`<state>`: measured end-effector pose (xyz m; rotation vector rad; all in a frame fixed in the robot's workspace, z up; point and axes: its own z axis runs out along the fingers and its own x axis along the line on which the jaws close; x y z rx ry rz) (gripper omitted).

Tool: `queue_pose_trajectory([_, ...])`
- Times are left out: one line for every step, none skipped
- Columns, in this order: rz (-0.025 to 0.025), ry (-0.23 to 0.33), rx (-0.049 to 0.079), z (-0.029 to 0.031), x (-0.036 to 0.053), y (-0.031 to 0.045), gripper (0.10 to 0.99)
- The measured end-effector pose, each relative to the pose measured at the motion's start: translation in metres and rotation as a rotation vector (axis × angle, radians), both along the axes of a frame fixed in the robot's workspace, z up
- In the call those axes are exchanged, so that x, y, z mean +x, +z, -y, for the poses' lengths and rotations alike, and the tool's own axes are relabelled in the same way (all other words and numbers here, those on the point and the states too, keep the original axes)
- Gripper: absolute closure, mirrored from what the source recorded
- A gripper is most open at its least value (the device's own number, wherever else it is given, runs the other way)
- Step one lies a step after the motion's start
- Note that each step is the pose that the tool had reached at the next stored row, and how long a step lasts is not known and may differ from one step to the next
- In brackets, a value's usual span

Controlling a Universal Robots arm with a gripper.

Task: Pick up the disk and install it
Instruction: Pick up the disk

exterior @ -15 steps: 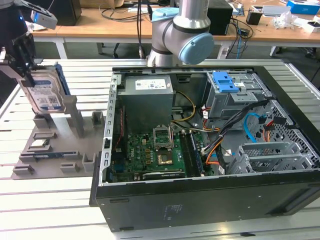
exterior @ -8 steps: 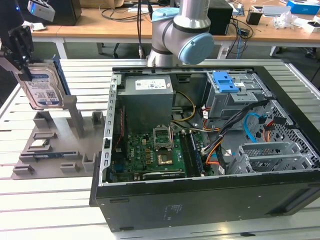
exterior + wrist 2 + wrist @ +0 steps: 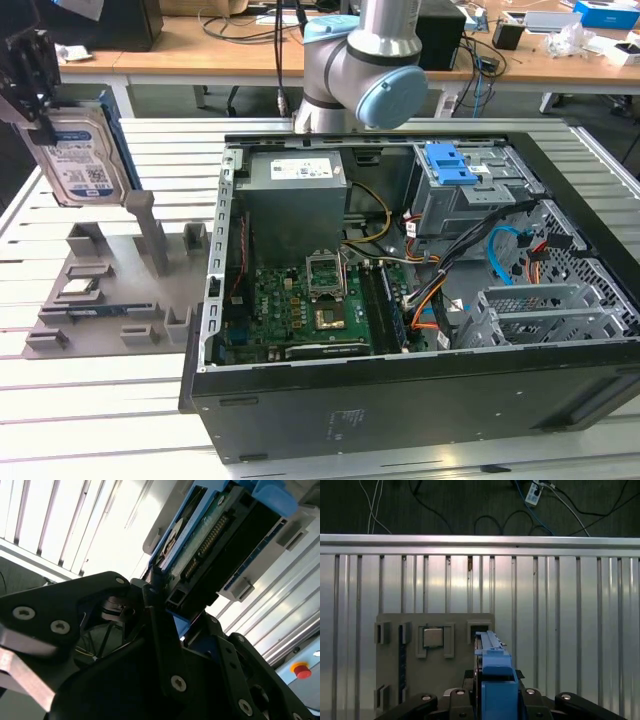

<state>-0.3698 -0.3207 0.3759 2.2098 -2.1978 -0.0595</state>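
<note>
At the far left of the exterior view the pincer [image 3: 42, 118] hangs high over the slatted metal worktop [image 3: 90, 410], closed on the disk [image 3: 85, 165]. It grips the drive by its upper edge, so the disk hangs upright and a little tilted, its white-and-blue label facing the camera and its blue caddy showing along the side. In the second wrist view the black fingers [image 3: 162, 635] press against the end of the disk [image 3: 215, 535] where the connector sits.

Below the disk a grey fixture tray [image 3: 110, 300] lies flat on the worktop, and the disk is clear above its slots. A tall grey post [image 3: 150, 235] rises from the tray just beside the disk's lower corner (I cannot tell whether the two touch). In the first wrist view the caddy's blue edge [image 3: 492, 675] is seen end-on over the tray [image 3: 390, 672], and a small silver chip [image 3: 433, 637] rests in a square pocket of the tray beside it.

Further toward the exterior view's right stands an open black computer case [image 3: 400, 400], lying on its side, well apart from the disk. Inside it sit a grey power supply [image 3: 295, 185] and, nearer the camera, a green motherboard [image 3: 290, 315]. The arm [image 3: 365, 60] rises behind the case. On the exterior view's right side of the case is a grey metal drive cage [image 3: 470, 210] topped by a blue latch [image 3: 452, 165].
</note>
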Motion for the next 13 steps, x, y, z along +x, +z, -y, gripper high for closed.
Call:
queue_pose_trajectory([0.0000,0.000,0.000,-0.0004,0.0000,0.0030,0.718])
queue_pose_trajectory([0.0000,0.000,0.000,-0.0013,0.0000,0.0094,0.718])
queue_pose_trajectory([0.0001,0.000,0.000,-0.0018,0.0000,0.0128,0.718])
queue_pose_trajectory([0.0000,0.000,0.000,-0.0020,0.0000,0.0152,0.718])
queue_pose_trajectory([0.0000,0.000,0.000,-0.0026,0.0000,0.0206,0.718])
queue_pose_trajectory([0.0001,0.000,0.000,-0.0031,0.0000,0.0263,0.718])
queue_pose_trajectory([0.0000,0.000,0.000,-0.0036,0.0000,0.0320,0.718])
queue_pose_trajectory([0.0001,0.000,0.000,-0.0038,0.0000,0.0344,0.718])
queue_pose_trajectory([0.0000,0.000,0.000,-0.0040,0.0000,0.0370,0.718])
queue_pose_trajectory([0.0000,0.000,0.000,-0.0045,0.0000,0.0411,0.718])
queue_pose_trajectory([0.0001,0.000,0.000,-0.0048,0.0000,0.0442,0.718])
queue_pose_trajectory([-0.0001,0.000,0.000,-0.0052,0.0000,0.0485,0.718])
queue_pose_trajectory([0.0000,0.000,0.000,-0.0054,0.0000,0.0513,0.718])
